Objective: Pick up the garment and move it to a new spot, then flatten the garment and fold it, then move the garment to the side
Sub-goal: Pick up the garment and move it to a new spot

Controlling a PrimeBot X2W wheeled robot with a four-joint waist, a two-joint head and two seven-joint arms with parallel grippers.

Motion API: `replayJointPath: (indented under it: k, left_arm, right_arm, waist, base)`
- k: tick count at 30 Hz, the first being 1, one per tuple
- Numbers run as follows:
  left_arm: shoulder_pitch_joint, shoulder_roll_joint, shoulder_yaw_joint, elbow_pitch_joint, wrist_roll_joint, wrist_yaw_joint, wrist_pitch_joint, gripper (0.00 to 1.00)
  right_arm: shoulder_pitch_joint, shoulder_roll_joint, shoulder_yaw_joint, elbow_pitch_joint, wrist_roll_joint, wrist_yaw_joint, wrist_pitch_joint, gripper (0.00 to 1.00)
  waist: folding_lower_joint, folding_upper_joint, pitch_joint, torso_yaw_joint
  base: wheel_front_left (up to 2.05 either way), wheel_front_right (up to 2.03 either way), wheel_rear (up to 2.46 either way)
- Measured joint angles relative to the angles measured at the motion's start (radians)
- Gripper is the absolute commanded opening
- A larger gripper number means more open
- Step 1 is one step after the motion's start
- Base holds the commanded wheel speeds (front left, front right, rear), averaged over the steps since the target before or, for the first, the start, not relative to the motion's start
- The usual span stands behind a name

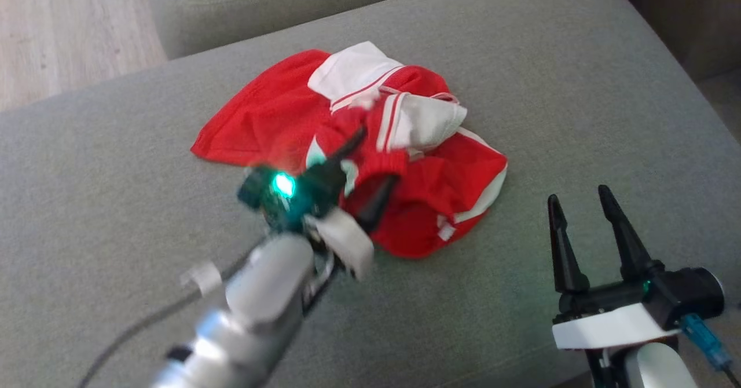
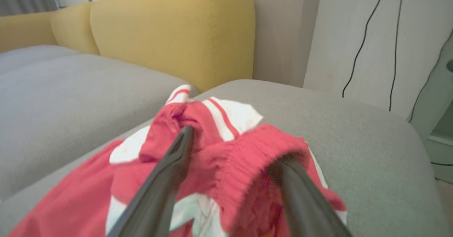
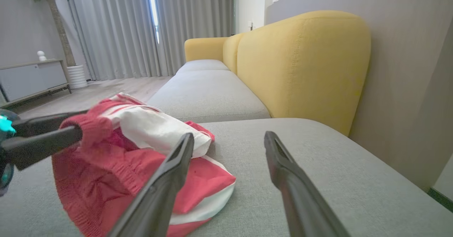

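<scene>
our left end effector (image 2: 235,143) has its two fingers spread wide, and the garment (image 1: 260,116) is bunched between them by its red elastic waistband (image 2: 240,166); one fingertip sits hidden under the cloth. our right end effector (image 1: 579,194) is likewise parted, with nothing between its fingers, near the garment's right edge and apart from it. the garment, red with white panels and stripes, lies crumpled on the grey sofa cushion (image 1: 521,58), in front of a yellow backrest (image 3: 300,63).
</scene>
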Motion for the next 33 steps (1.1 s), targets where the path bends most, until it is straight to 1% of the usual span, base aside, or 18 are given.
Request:
replayJointPath:
  k: [2, 4, 5, 9, 12, 14, 16, 20, 23, 25, 27, 31, 33]
  left_arm:
    - [0.052, 0.004, -0.012, -0.055, -0.028, 0.032, -0.008, 1.0]
    - [0.097, 0.012, 0.012, -0.18, -0.045, 0.064, -0.009, 1.0]
    - [0.115, 0.011, 0.022, -0.233, -0.037, 0.077, -0.009, 1.0]
    - [0.226, 0.011, 0.091, -0.384, 0.05, 0.133, -0.012, 1.0]
    - [0.348, 0.013, 0.143, -0.442, 0.114, 0.173, -0.012, 1.0]
    - [0.417, 0.018, 0.178, -0.471, 0.142, 0.187, -0.012, 1.0]
    - [0.46, 0.024, 0.206, -0.489, 0.162, 0.188, -0.012, 1.0]
    - [0.492, 0.028, 0.255, -0.505, 0.189, 0.181, -0.012, 1.0]
    - [0.515, 0.029, 0.287, -0.518, 0.203, 0.167, -0.012, 1.0]
    - [0.535, 0.033, 0.296, -0.522, 0.214, 0.159, -0.012, 1.0]
    - [0.563, 0.043, 0.296, -0.514, 0.219, 0.14, -0.012, 1.0]
    - [0.637, 0.085, 0.274, -0.442, 0.218, 0.105, -0.008, 1.0]
    - [0.656, 0.094, 0.27, -0.433, 0.218, 0.102, -0.007, 1.0]
  right_arm:
    - [0.0, 0.0, 0.005, 0.001, -0.001, 0.0, 0.0, 1.0]
    - [0.0, 0.0, 0.005, 0.001, -0.003, 0.0, 0.0, 1.0]
    - [0.001, 0.0, 0.004, 0.001, -0.004, 0.0, 0.0, 1.0]
    - [0.008, 0.001, -0.004, 0.002, -0.017, 0.0, 0.0, 1.0]
    - [0.036, 0.001, -0.021, 0.004, -0.025, 0.0, 0.0, 1.0]
    - [0.058, 0.001, -0.035, 0.004, -0.029, 0.0, 0.0, 1.0]
    - [0.071, 0.001, -0.051, 0.005, -0.032, 0.0, 0.0, 1.0]
    - [0.079, 0.002, -0.056, 0.005, -0.041, 0.0, 0.0, 1.0]
    - [0.079, 0.002, -0.061, 0.005, -0.041, 0.0, 0.0, 1.0]
    - [0.079, 0.002, -0.065, 0.004, -0.041, 0.0, 0.0, 1.0]
    - [0.083, 0.002, -0.071, 0.002, -0.041, 0.0, 0.0, 1.0]
    - [0.11, 0.002, -0.085, 0.001, -0.041, 0.0, 0.0, 1.0]
    - [0.116, 0.002, -0.086, 0.001, -0.041, 0.0, 0.0, 1.0]
  waist:
    - [-0.0001, 0.0, 0.002, 0.011]
    - [-0.0002, 0.0, -0.001, 0.027]
    - [-0.0001, 0.0, -0.004, 0.036]
    - [-0.0003, 0.0, -0.033, 0.076]
    - [-0.0004, 0.0, -0.063, 0.114]
    - [-0.0004, 0.0, -0.079, 0.147]
    - [-0.0004, 0.0, -0.092, 0.182]
    - [-0.0004, 0.0, -0.116, 0.247]
    - [-0.0004, 0.0, -0.129, 0.281]
    - [-0.0004, 0.0, -0.134, 0.295]
    - [-0.0004, 0.0, -0.136, 0.304]
    - [-0.0003, 0.0, -0.133, 0.318]
    - [-0.0003, 0.0, -0.131, 0.322]
  base:
    - [0.0, 0.0, 0.0]
    - [0.0, 0.0, 0.0]
    - [0.0, 0.0, 0.0]
    - [0.0, 0.0, 0.0]
    - [0.0, 0.0, 0.0]
    - [0.0, 0.0, 0.0]
    - [0.0, 0.0, 0.0]
    - [0.0, 0.0, 0.0]
    - [0.0, 0.0, 0.0]
    - [0.0, 0.0, 0.0]
    - [0.0, 0.0, 0.0]
    - [0.0, 0.0, 0.0]
    - [0.0, 0.0, 0.0]
